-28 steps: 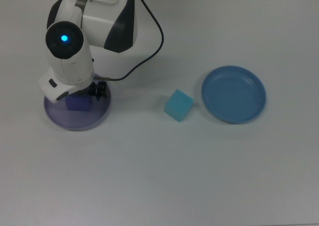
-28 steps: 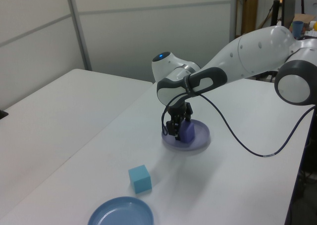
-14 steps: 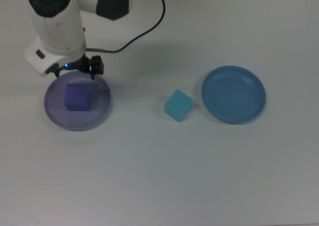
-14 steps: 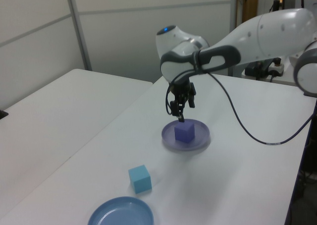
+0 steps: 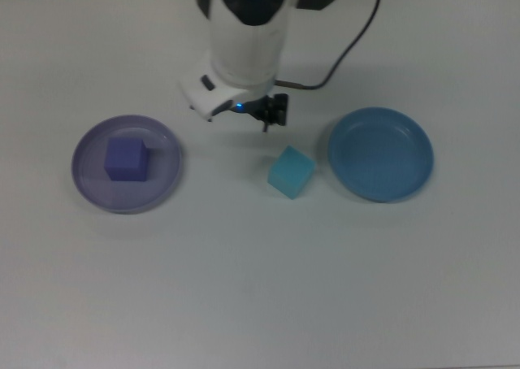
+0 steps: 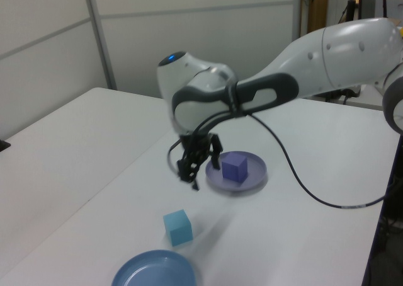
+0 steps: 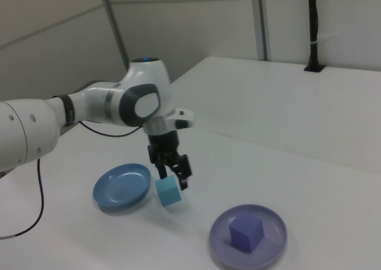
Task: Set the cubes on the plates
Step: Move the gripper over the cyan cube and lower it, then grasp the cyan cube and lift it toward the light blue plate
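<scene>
The gripper (image 6: pixel 192 166) hangs in the air with its fingers spread and nothing between them. Just below it, a little toward the top view's right, the turquoise cube (image 5: pixel 291 172) sits on the white desk (image 5: pixel 260 288), right beside the blue plate (image 5: pixel 380 154) but not on it. Well off toward the top view's left, the purple cube (image 5: pixel 126 158) rests inside the lavender plate (image 5: pixel 89 182).

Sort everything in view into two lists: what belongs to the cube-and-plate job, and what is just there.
Part of the job:
purple cube, on the lavender plate
turquoise cube, on the table
blue plate
claw

Just there:
white table
black cable
wall panels
</scene>
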